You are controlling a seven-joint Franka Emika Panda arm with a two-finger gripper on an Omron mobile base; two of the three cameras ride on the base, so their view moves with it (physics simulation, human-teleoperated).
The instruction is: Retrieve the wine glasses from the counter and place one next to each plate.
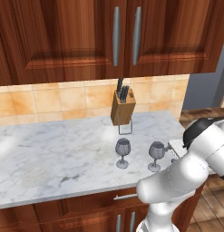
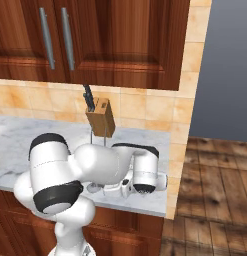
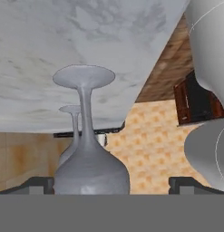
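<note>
**Open claw lined up on the nearer wine glass**

In the hand view, which is rolled upside down, the gripper (image 3: 111, 183) has its two dark fingertips (image 3: 40, 183) spread wide apart, one at each lower corner, with nothing clamped. The nearer wine glass (image 3: 88, 170) stands squarely between them: its smoky bowl fills the gap near the left fingertip, its thin stem runs away from the claw, and its round foot rests on the marbled counter (image 3: 63, 36). Whether either fingertip touches the bowl cannot be told. The second wine glass (image 3: 73, 131) shows just beyond the first, partly hidden behind it and slightly toward the left fingertip's side.

In the left base view both glasses stand upright on the counter (image 1: 50, 149) near its front edge, apart from each other. The glass on the right (image 1: 156, 155) is just beside the white arm's wrist, where the claw reaches in; the other glass (image 1: 123, 152) stands farther from the claw, on the far side of the first. A wooden knife block (image 1: 123, 107) stands well behind both glasses, against the tan tiled wall (image 1: 63, 99) under the dark wood wall cabinets (image 1: 77, 31).
</note>
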